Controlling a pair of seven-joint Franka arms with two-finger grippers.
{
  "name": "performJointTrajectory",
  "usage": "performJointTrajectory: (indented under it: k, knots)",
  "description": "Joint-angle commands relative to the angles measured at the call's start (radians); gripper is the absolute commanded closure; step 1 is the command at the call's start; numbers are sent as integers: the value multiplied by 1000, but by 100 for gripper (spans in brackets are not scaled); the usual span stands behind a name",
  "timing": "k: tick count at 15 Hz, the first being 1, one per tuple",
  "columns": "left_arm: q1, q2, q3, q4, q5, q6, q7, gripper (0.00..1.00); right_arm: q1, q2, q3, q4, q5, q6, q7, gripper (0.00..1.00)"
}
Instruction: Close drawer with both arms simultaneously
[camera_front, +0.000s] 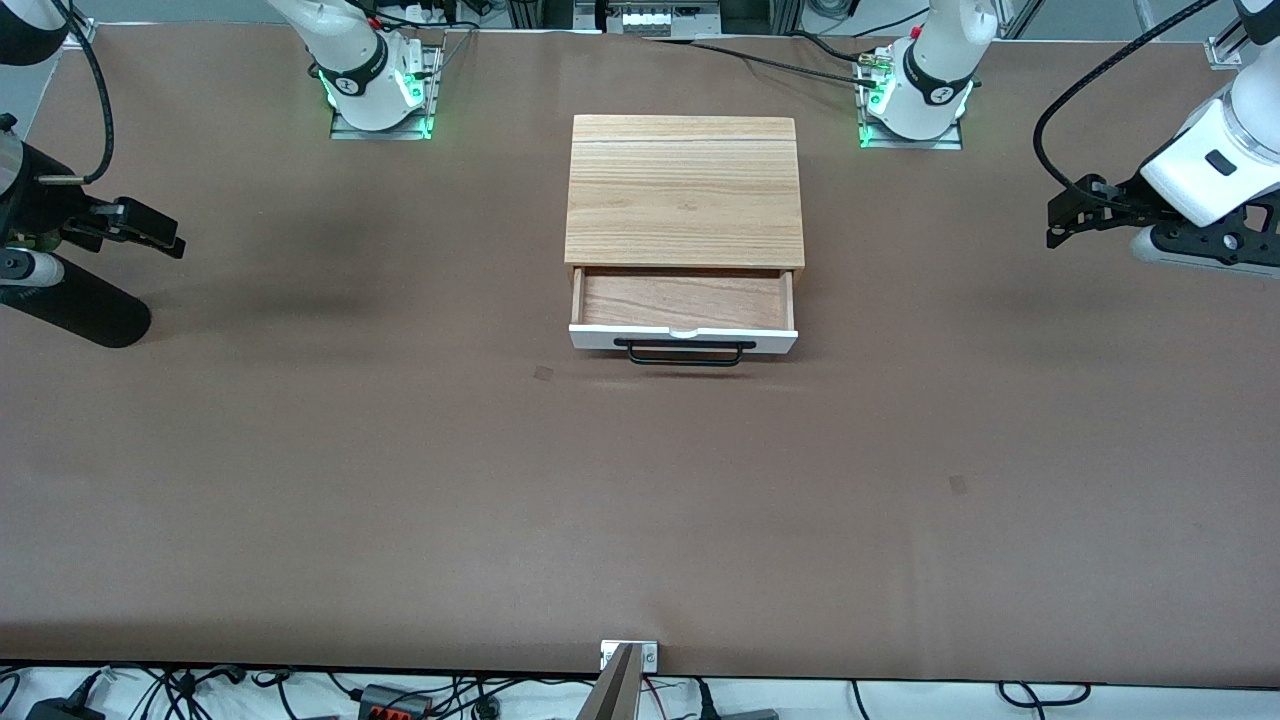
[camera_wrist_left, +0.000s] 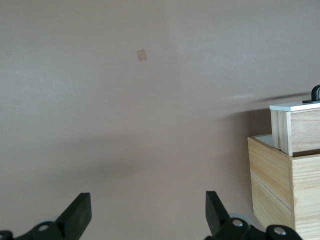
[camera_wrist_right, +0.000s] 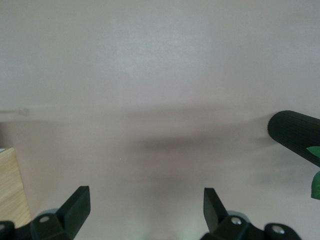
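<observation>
drawer (camera_front: 684, 322) open, handle (camera_wrist_left: 315, 93) in left wrist view

Both wrist views cut off their own end effector (camera_wrist_left: 145, 212) (camera_wrist_right: 145, 210) at the picture's edge, showing only the fingertips. The left wrist view crops the drawer (camera_wrist_left: 300, 127) and its cabinet (camera_wrist_left: 280, 185). In the front view the frame edges cut both arms.

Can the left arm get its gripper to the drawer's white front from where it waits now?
Probably yes. The left gripper hangs open over bare table at its own end, and nothing lies between it and the pulled-out drawer. The right gripper is far off.
</observation>
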Motion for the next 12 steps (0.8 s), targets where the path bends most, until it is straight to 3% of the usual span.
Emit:
performJointTrajectory:
  k: [1, 12]
  knots:
    - [5, 10, -9, 31, 16, -22, -6, 0, 6, -18, 1, -17, -5, 6, 14, 0]
    - [4, 22, -7, 25, 7, -25, 0, 0, 6, -15, 1, -14, -5, 6, 14, 0]
